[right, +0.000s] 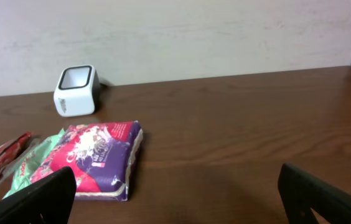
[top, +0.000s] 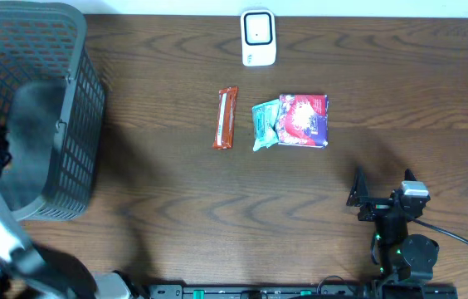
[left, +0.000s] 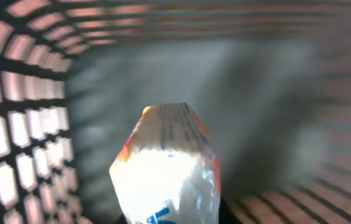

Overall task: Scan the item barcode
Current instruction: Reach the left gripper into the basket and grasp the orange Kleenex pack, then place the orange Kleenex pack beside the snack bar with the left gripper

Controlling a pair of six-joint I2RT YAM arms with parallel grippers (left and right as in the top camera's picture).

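Grips light, crinkly, likely slippery packet [left: 163, 168] in left pincer [left: 172, 218]; best taken by edge seam. Holds right pincer [right: 175, 202] wide.

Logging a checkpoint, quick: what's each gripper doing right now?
Left gripper: closed on a white and orange packet, inside the basket.
Right gripper: open, holding nothing.
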